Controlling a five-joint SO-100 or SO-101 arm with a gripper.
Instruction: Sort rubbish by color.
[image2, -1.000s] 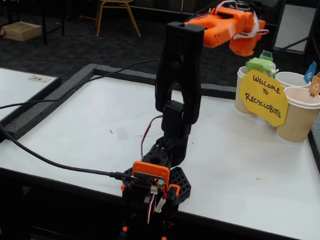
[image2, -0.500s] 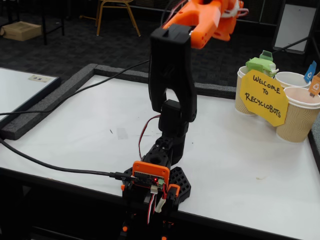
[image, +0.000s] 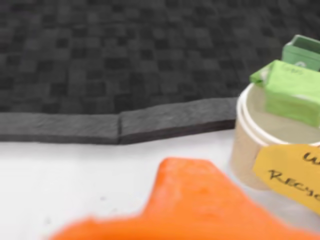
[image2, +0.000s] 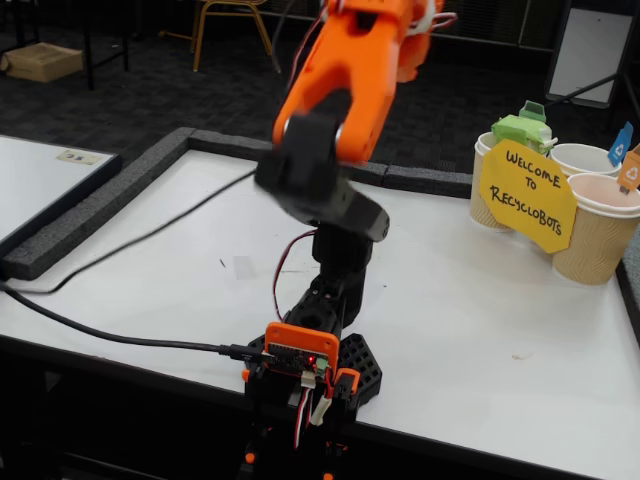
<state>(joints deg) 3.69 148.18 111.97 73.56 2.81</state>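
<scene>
The light green lump (image2: 521, 129) sits in the mouth of the leftmost beige cup (image2: 487, 195) and sticks up above its rim. It also shows in the wrist view (image: 292, 90), on the cup (image: 247, 150). The orange and light blue lumps are out of view. My gripper (image2: 422, 22) is raised high at the top edge of the fixed view, left of the cups and blurred. In the wrist view only one blurred orange finger (image: 192, 197) shows at the bottom, with nothing seen in it. I cannot tell whether the jaws are open.
Two more beige cups (image2: 585, 160) (image2: 598, 235) stand at the right with blue (image2: 621, 145) and orange (image2: 631, 170) tags. A yellow "Welcome to Recyclobots" sign (image2: 527, 195) hangs on them. A dark foam border (image2: 150, 175) edges the white table. A black cable (image2: 130, 245) crosses the left.
</scene>
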